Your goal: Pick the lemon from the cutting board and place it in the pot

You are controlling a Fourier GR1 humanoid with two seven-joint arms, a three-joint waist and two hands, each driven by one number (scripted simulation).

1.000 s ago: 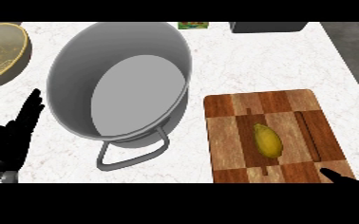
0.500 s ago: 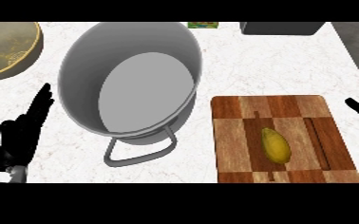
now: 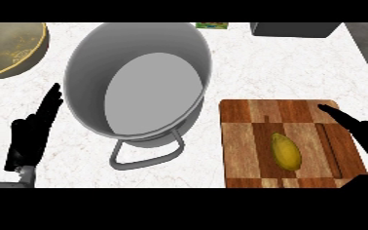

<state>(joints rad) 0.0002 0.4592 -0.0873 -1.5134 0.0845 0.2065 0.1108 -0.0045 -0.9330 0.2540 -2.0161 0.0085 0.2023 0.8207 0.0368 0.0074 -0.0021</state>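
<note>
One lemon [image 3: 286, 152] on cutting board [image 3: 244, 141], grey pot [image 3: 144, 78] beside

The lemon [image 3: 286, 151] lies alone on the cutting board [image 3: 248, 141], with bare wood on all sides of it, so nothing blocks it from above. The right hand [image 3: 351, 124] reaches over the board's right edge, its fingers straight and apart from the fruit. Between the board and the pot [image 3: 140, 80] runs a narrow strip of bare bench [image 3: 287, 68]. The pot's mouth stands wide open, tilted toward the near edge; its wire handle [image 3: 144, 153] juts onto the bench in front. The left hand [image 3: 30, 134] rests open beside the pot's left wall. A plate [image 3: 18, 48], a dark box [image 3: 295, 28] and a small green item [image 3: 212, 25] crowd the far edge.
</note>
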